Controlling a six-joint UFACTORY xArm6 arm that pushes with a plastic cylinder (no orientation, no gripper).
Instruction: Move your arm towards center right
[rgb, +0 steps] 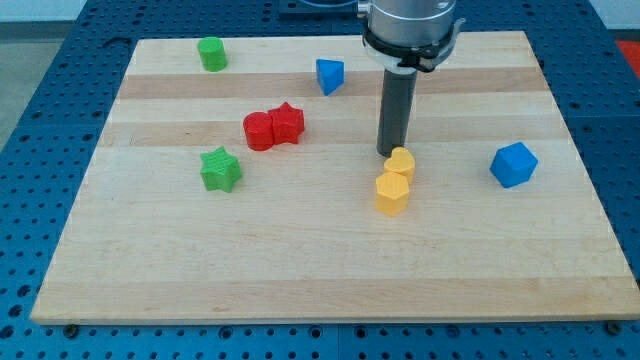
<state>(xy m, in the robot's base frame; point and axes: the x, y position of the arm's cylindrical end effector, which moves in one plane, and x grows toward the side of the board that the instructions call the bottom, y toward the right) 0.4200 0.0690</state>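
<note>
My tip (389, 153) rests on the wooden board (300, 270) near its middle, just above and left of two yellow blocks. The upper yellow block (401, 163) is rounded and almost touches the tip. The lower yellow block (392, 193) is hexagonal and touches the upper one. A blue cube-like block (514, 164) lies at the view's right, level with the tip and well apart from it.
Two red blocks (273, 127) sit together left of the tip. A green star block (221, 169) lies further left. A green block (211, 53) is at the top left. A blue wedge-like block (329, 75) is at the top centre.
</note>
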